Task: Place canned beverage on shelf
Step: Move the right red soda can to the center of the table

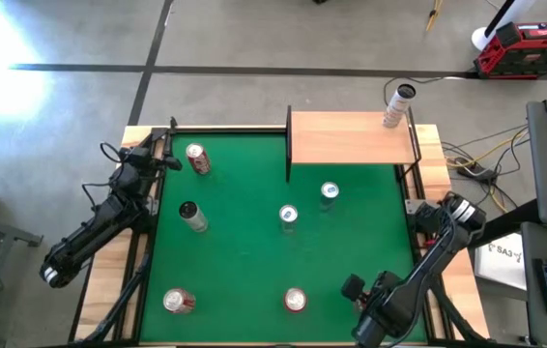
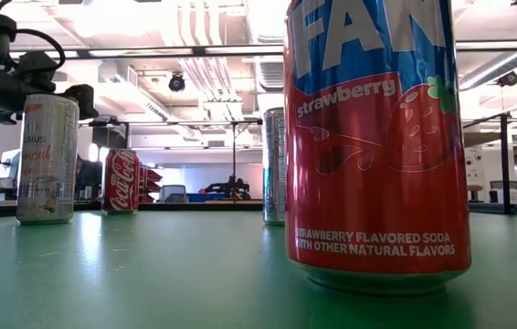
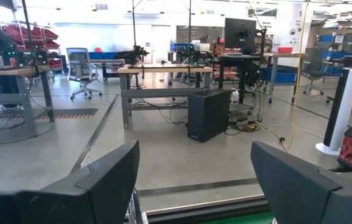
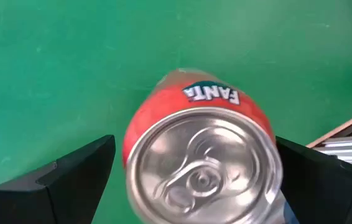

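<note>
**Right gripper poised over a red Fanta can; shelf at the far edge of the table**

High view: the green felt table [image 1: 244,242] carries seven upright cans. The shelf [image 1: 346,138] — a light tan board on a thin dark frame — sits at the table's far edge, right of centre, with a slim white can [image 1: 397,106] standing on its far right corner. The right gripper [image 4: 194,168] hangs near the front edge, directly over the red Fanta can [image 1: 295,301]; in the right wrist view its fingers [image 4: 70,177] stand wide apart on either side of the can's silver lid, with no contact visible. In the low view another can, a strawberry Fanta, fills the foreground, with a Coca-Cola can [image 2: 121,181] and a pale slim can [image 2: 47,159] farther back on the left. The left gripper [image 1: 171,145] waits at the far left corner — its fingers [image 3: 104,174] are well apart and hold nothing, pointing out at the room
</note>
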Robot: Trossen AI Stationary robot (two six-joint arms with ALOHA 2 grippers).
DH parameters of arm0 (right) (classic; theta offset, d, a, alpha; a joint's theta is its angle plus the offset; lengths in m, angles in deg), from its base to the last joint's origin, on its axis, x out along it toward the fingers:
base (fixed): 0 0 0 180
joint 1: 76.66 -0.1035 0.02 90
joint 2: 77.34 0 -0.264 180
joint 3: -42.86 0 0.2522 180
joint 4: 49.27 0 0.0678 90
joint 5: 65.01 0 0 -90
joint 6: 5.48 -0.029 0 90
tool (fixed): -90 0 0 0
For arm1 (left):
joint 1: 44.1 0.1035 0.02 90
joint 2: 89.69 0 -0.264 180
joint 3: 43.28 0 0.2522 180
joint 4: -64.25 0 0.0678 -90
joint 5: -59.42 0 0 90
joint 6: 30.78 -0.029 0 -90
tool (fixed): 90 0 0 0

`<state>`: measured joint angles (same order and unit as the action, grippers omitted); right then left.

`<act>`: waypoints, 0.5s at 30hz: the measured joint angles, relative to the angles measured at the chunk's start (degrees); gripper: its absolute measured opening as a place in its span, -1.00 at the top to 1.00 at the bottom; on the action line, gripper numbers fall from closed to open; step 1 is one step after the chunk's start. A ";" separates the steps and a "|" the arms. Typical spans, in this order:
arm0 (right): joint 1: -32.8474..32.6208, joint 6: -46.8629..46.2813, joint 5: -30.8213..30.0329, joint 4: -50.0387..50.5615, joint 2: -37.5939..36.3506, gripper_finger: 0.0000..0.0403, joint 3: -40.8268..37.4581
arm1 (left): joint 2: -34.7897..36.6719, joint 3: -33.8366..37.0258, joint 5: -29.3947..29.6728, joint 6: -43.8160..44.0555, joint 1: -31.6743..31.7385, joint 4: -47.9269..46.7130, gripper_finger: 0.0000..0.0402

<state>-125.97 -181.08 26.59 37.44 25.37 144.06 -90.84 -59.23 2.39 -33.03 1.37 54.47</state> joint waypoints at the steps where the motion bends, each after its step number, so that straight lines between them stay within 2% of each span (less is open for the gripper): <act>1: -0.05 -0.81 0.06 0.18 0.25 -0.99 0.00 | 0.00 0.00 0.00 -0.01 -0.01 -0.01 -0.46; 6: -0.03 -4.42 0.12 0.80 0.50 -0.92 0.00 | 0.00 0.01 0.00 -0.01 -0.02 -0.01 -0.46; 8: 0.03 -4.44 -0.05 0.77 0.50 -0.82 0.00 | 0.00 0.00 0.00 0.01 0.00 0.00 -0.46; 12: 0.32 -4.25 -0.01 0.41 0.50 -0.49 0.00 | 0.00 0.01 0.00 -0.01 0.00 -0.01 -0.46; 15: 0.59 -2.90 -0.10 0.32 0.50 -0.44 0.00 | 0.00 0.01 0.00 -0.01 0.00 0.01 -0.46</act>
<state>-125.37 -183.99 26.48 37.77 25.88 144.06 -90.84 -59.22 2.39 -33.04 1.37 54.48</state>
